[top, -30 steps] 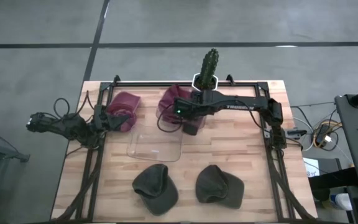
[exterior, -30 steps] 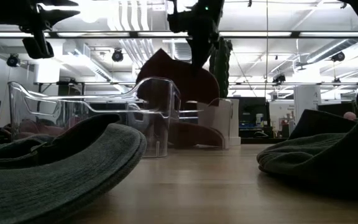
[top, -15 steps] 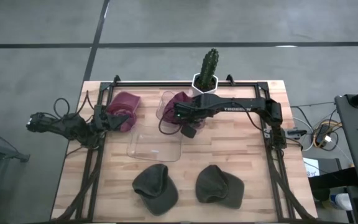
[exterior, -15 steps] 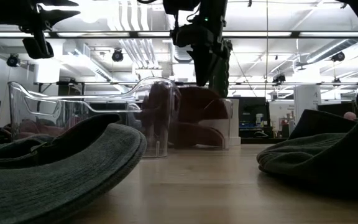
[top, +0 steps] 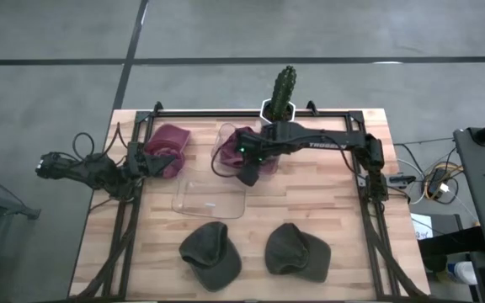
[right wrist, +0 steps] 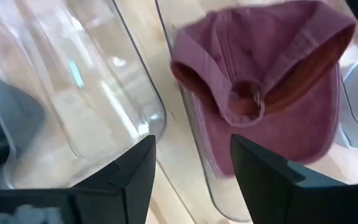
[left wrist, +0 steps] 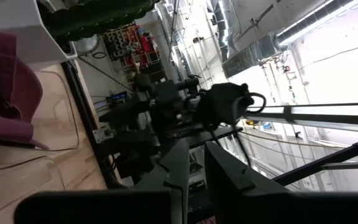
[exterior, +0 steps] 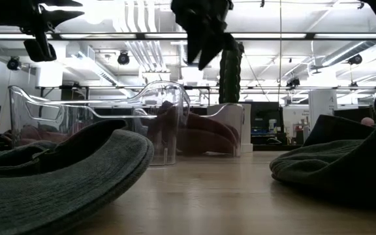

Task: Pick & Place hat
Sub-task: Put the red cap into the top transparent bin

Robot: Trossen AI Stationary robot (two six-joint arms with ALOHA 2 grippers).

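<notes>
A maroon hat (top: 241, 145) lies upside down in a clear bin (top: 223, 132) at the far middle of the table; its strap and inside show in the right wrist view (right wrist: 272, 81) and it shows through the bin wall in the low view (exterior: 201, 130). My right gripper (top: 247, 175) hangs open and empty just above and on the near side of that bin (right wrist: 191, 180), high in the low view (exterior: 204, 46). My left gripper (top: 158, 164) waits at the far left beside a second maroon hat (top: 171, 137).
A second clear bin (top: 211, 195) stands just nearer than the first. Two dark green hats (top: 211, 252) (top: 297, 251) lie near the front edge. A potted cactus (top: 283, 88) stands at the far edge, behind the right arm. Black rails frame the table.
My right gripper has lowered the maroon hat into the far clear bin, let go of it and risen clear. The hat, lifted under the gripper a second ago, now rests inside the bin.
</notes>
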